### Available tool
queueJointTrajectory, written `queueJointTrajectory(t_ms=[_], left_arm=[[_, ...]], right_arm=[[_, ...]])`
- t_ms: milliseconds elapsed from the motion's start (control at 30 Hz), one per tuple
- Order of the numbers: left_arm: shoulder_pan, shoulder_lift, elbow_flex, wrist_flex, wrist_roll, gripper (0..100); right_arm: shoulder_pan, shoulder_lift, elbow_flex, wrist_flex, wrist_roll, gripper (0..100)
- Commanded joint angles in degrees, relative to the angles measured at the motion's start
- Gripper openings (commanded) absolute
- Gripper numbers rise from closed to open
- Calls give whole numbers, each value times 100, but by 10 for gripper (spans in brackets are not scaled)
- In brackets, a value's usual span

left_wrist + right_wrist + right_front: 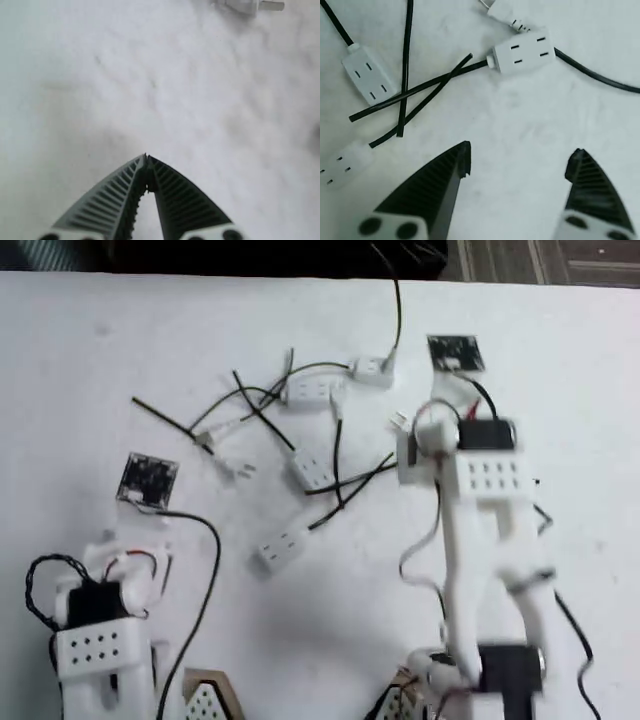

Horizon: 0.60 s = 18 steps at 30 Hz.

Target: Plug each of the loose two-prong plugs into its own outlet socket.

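Several white outlet sockets lie among tangled black cords mid-table, among them one (310, 390), another (312, 470) and a third (283, 545). A loose white plug (238, 469) lies left of them. My right gripper (520, 162) is open over bare table, with nothing between its fingers. Just beyond it lie a socket (525, 50), a two-prong plug (506, 12) and two more sockets (370, 80) (340, 165). In the high view the right gripper (408, 452) sits at the tangle's right side. My left gripper (146, 162) is shut and empty above bare table, with a white plug (250, 5) far ahead.
Two small dark circuit boards are mounted on my arms, one (148, 478) on the left arm (95, 625) and one (455, 352) on the right. Black cords (405, 65) cross between the sockets. A fourth socket (372, 370) lies at the back with its cord running off the table.
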Motion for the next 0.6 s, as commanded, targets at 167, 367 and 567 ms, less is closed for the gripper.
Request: queueJointTrajectory(t_ms=[167, 367, 567], left_arm=[[-13, -462, 255, 9, -62, 23], [-13, -462, 281, 0, -70, 24], [-13, -462, 299, 0, -70, 24]], right_arm=[[-31, 2791, -2840, -57, 1064, 294], [13, 4681, -4571, -13, 1582, 294], [4, 5974, -5987, 497, 1811, 294]])
